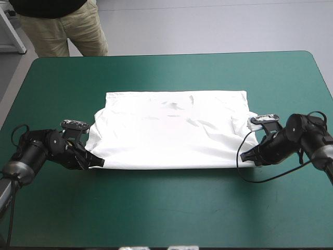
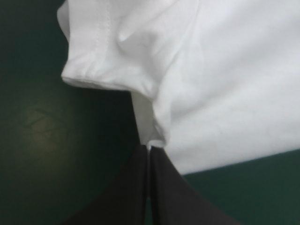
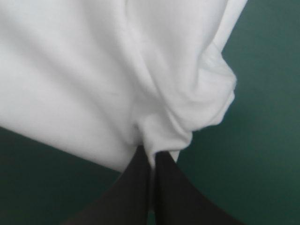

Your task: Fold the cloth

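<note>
White short-sleeved cloth T-shirt (image 1: pixel 171 130): one
Black fin-fingered grippers: two, left gripper (image 1: pixel 97 162), right gripper (image 1: pixel 246 155)
Teal-green covered table (image 1: pixel 166 213): one

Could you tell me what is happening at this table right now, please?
Two robot arms are working on a white T-shirt that lies spread out and lightly wrinkled on the teal-green table. The left gripper and the right gripper each have their jaws shut on a corner of its near edge, one at each end, low over the cover.

High view overhead, wrist views close on T-shirt (image 1: pixel 169 130)
</note>
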You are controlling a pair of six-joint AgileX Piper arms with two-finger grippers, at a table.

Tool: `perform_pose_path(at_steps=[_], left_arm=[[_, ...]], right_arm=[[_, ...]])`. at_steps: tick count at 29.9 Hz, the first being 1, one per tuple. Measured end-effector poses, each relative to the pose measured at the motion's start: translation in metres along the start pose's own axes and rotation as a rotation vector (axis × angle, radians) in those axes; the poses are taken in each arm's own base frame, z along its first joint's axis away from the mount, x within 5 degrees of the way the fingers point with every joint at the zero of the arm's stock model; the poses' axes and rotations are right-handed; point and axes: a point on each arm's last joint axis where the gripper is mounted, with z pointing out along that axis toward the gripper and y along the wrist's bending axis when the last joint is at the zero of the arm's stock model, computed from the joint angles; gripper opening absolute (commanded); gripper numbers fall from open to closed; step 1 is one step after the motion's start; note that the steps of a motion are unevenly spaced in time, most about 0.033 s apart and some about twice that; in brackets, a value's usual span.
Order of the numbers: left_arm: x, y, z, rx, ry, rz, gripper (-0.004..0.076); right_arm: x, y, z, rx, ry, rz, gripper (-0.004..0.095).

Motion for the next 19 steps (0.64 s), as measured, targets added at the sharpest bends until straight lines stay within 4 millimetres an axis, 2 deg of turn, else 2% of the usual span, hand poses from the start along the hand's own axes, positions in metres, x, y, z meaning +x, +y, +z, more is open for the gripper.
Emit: perform_pose_path(at_steps=[8, 15, 17, 19], left_arm=[[0.029, -0.007, -0.014, -0.002, -0.055, -0.001, -0.0009], [0.037, -0.010, -0.010, 0.024, -0.038, -0.021, -0.0009], [0.038, -0.010, -0.010, 0.026, -0.033, -0.022, -0.0008], [0.038, -0.010, -0.010, 0.026, -0.033, -0.022, 0.0006]], right_arm=[[0.034, 0.006, -0.003, 0.021, -0.033, 0.028, -0.0017], [0.042, 0.006, 0.005, 0.019, -0.015, 0.036, -0.0002], [0.043, 0.005, 0.005, 0.020, -0.018, 0.036, 0.0046], [0.042, 0.005, 0.005, 0.022, -0.023, 0.036, 0.0135]])
